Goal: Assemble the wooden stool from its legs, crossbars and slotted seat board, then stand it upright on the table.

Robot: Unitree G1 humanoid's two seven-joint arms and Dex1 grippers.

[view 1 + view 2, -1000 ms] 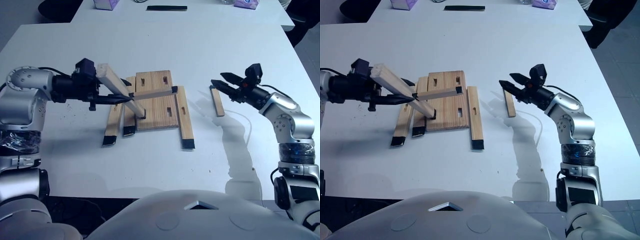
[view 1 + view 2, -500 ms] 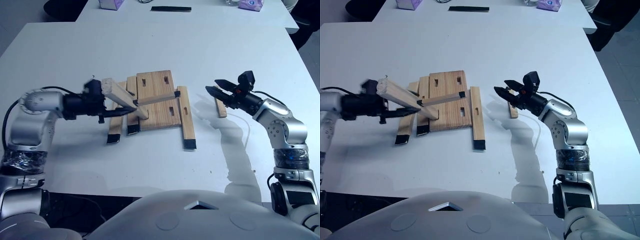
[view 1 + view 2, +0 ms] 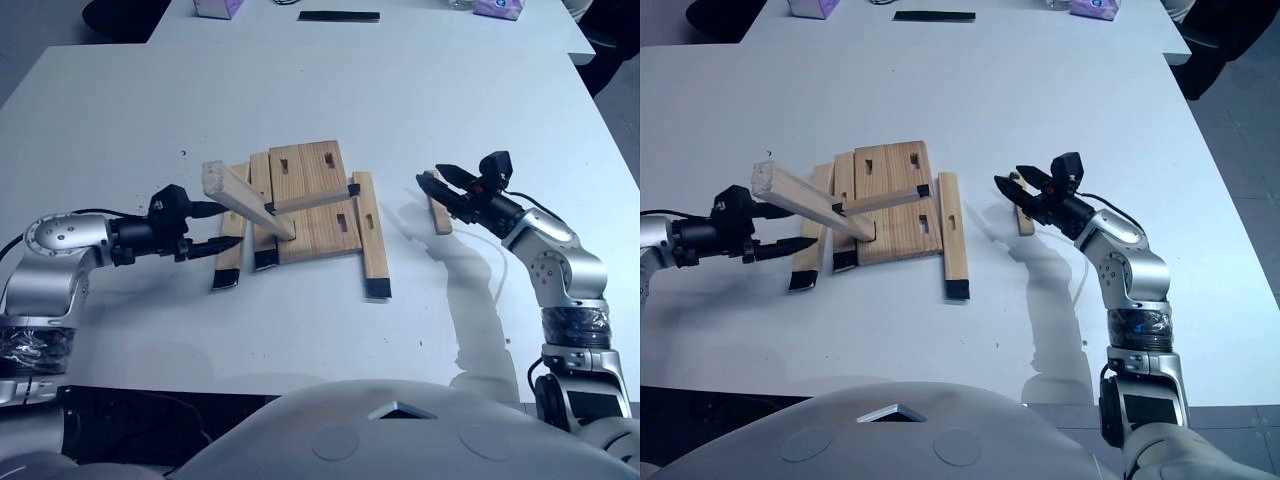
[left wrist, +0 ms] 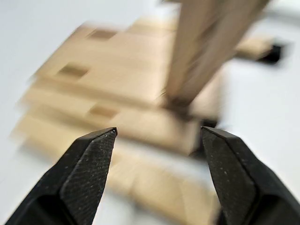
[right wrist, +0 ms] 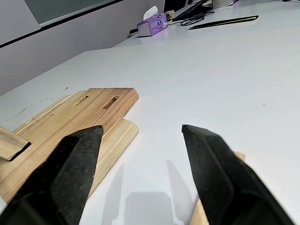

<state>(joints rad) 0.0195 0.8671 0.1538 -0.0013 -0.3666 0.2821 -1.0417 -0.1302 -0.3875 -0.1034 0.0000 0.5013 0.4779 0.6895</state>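
Note:
The slotted seat board [image 3: 312, 200] lies flat mid-table. One wooden leg [image 3: 245, 200] leans out of it, up and to the left, its foot in the board. A thin crossbar [image 3: 312, 196] runs from that leg to the right. Two legs [image 3: 228, 252] lie flat along the board's left side and one leg [image 3: 371, 236] along its right. My left gripper [image 3: 230, 225] is open just left of the leaning leg [image 4: 211, 42], holding nothing. My right gripper [image 3: 432, 176] hovers open over a short crossbar [image 3: 438, 214] lying right of the board [image 5: 75, 117].
The thin shadow of my right arm's cable [image 3: 494, 262] lies on the table by the arm. At the far edge are two purple boxes [image 3: 216, 8] and a flat black strip [image 3: 338, 16]. Bare table spreads in front of the parts and on both sides.
My left gripper has let go of the leaning leg and drawn back to the left; the leg stays propped in the board. My right gripper has dropped a little toward the short crossbar.

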